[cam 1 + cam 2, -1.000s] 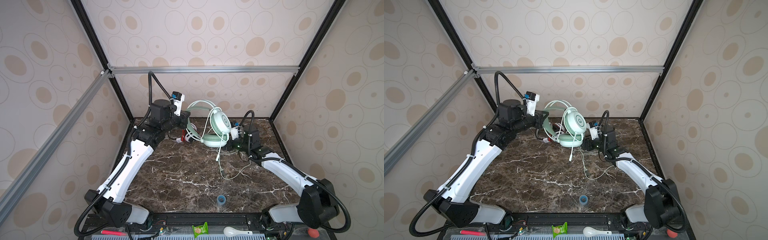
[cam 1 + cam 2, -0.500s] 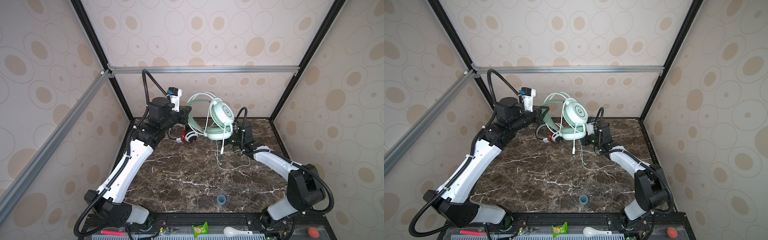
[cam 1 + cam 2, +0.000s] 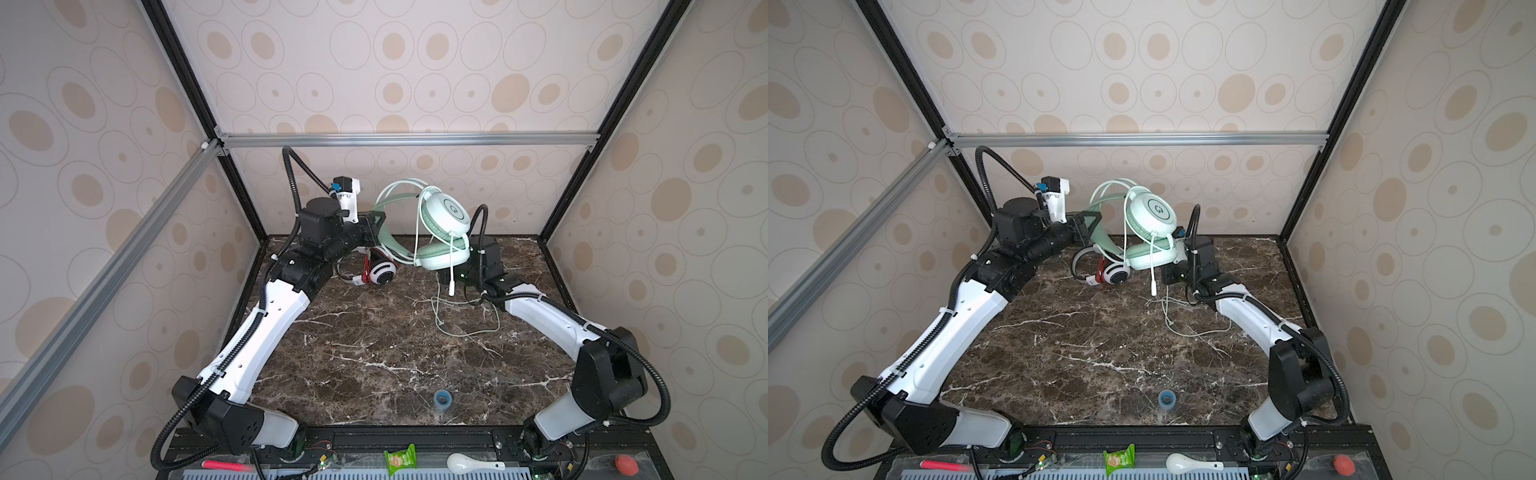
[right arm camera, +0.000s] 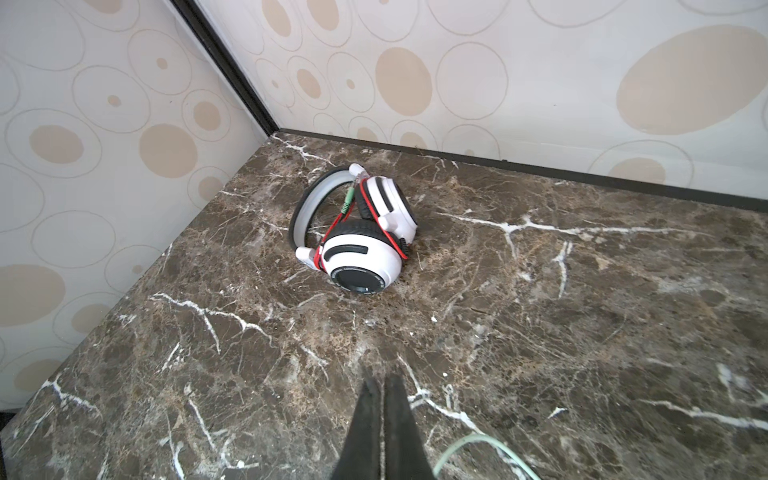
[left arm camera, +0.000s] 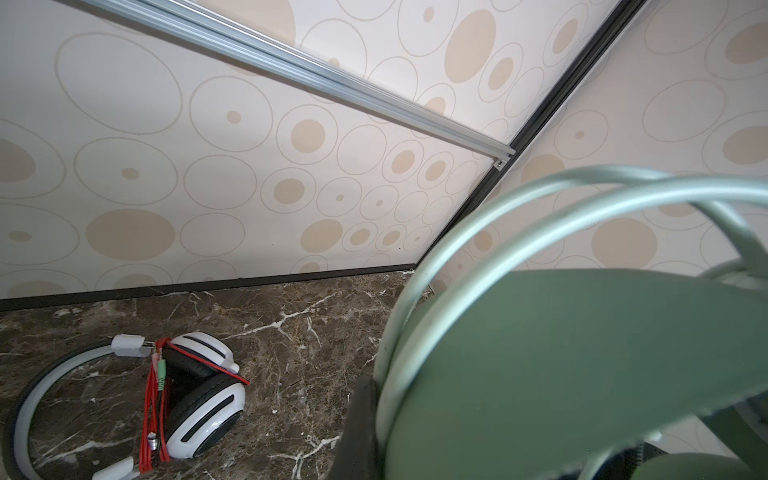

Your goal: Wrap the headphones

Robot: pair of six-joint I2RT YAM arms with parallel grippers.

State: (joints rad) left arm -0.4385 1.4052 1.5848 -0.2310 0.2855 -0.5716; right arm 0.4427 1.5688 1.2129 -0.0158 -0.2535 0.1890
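Note:
The pale mint green headphones (image 3: 444, 212) (image 3: 1152, 212) hang in the air at the back of the table. My left gripper (image 3: 376, 226) (image 5: 382, 399) is shut on their headband (image 5: 582, 353). Their mint cord (image 3: 465, 332) trails down onto the marble. The white headphones (image 3: 382, 272) (image 4: 361, 241) lie on the table at the back left, with their red cord wound round them. My right gripper (image 4: 380, 380) is shut well above the marble, under the mint ear cup. The mint cord (image 4: 478, 446) curves beside its fingers; whether it is pinched does not show.
A small blue tape roll (image 3: 441, 398) sits near the front middle of the marble table (image 3: 374, 353). On the front ledge lie a green packet (image 3: 400, 459), a white spoon (image 3: 461, 463), a red ball (image 3: 626, 464) and a pink pen (image 3: 226, 464). Walls and black frame posts close in the back.
My left gripper has lifted the mint headphones higher at the back. The right arm has reached further back under the ear cup, and its gripper has shut.

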